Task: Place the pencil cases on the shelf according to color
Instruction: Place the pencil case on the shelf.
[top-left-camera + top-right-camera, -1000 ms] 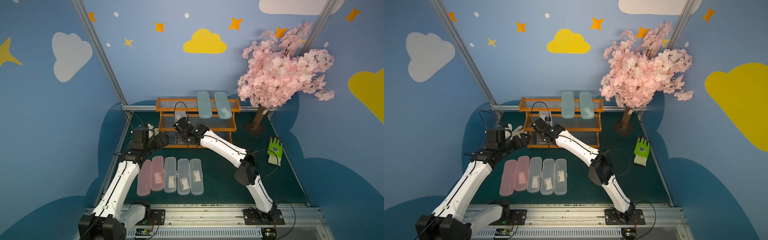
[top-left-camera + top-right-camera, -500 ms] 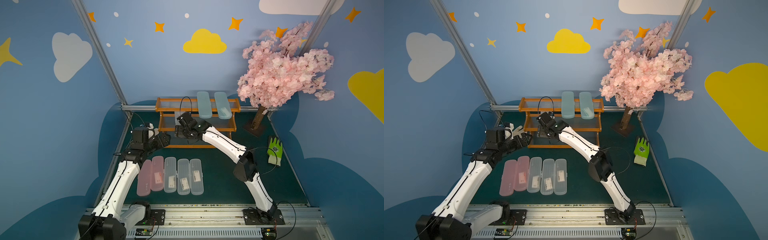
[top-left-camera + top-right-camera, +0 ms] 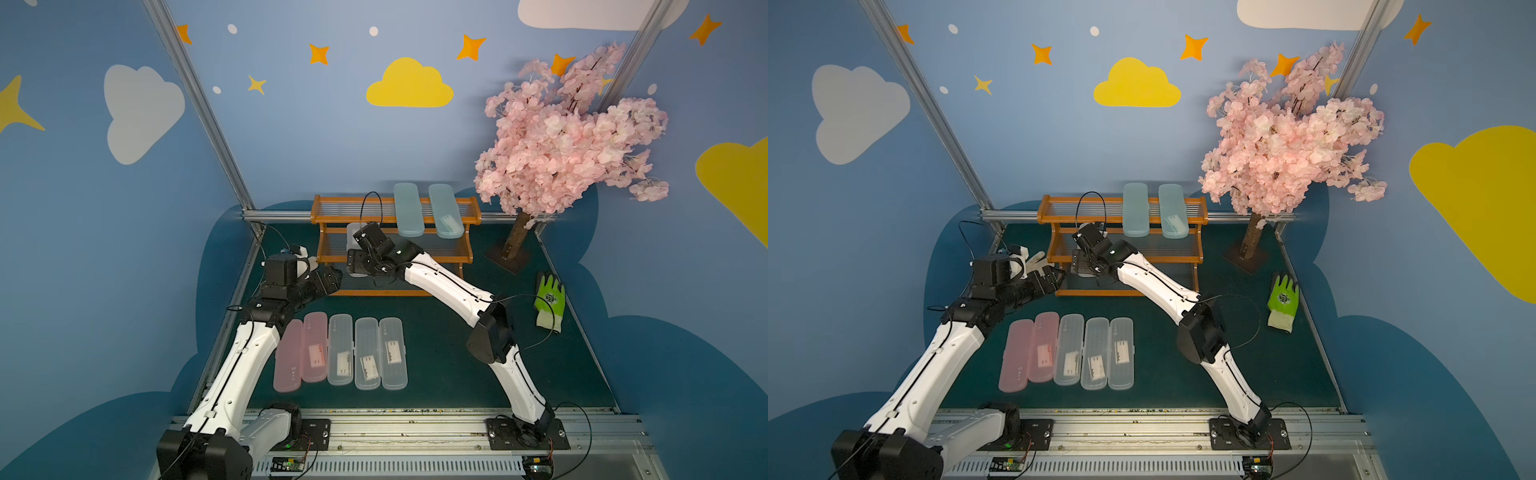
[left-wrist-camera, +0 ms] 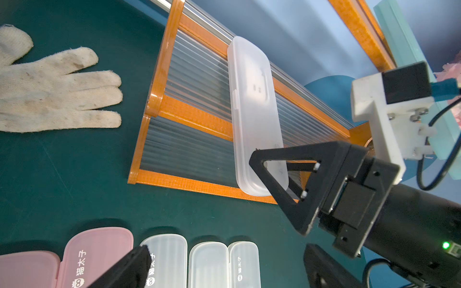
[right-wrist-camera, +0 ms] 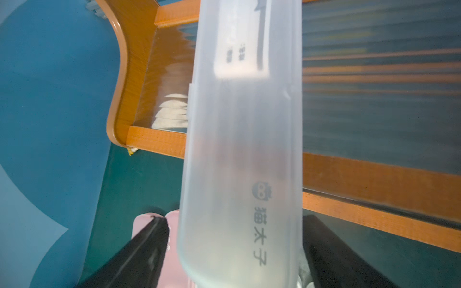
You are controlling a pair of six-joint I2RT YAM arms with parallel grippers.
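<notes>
Directions as in the top views: 12 o'clock = back wall, 6 o'clock = arm bases.

9 o'clock side: the left gripper (image 3: 331,280) is hovering off the 9 o'clock end of the shelf (image 4: 194,117), jaws standing wide and carrying nothing. At 6 o'clock from it, two pink pencil cases (image 3: 314,347) and three clear pencil cases (image 3: 367,353) are waiting abreast on the worktop (image 3: 436,365), long axes 12–6.

Change over the last second: the right gripper (image 5: 234,224) has been spreading its jaws. It is now straddling the near end of the fourth clear case (image 4: 252,99), not clamping it. A gap is showing between one finger (image 5: 139,251) and the case wall, while the other is sitting just beside the opposite wall. Judgement: this case is being released, so the first clear one is counting as delivered and five are remaining.

The fourth clear case is lying toward the 9 o'clock end of the shelf, bridging the middle and lowest tiers, its near end reaching the front rail. Its long axis is running 12–6, with the printed logo end pointing to 6 o'clock and the white label end to 12. Sloped or flat: cannot tell.

Toward 3 o'clock, two light blue cases (image 3: 408,210) are lying on the top tier, parallel to it.
</notes>
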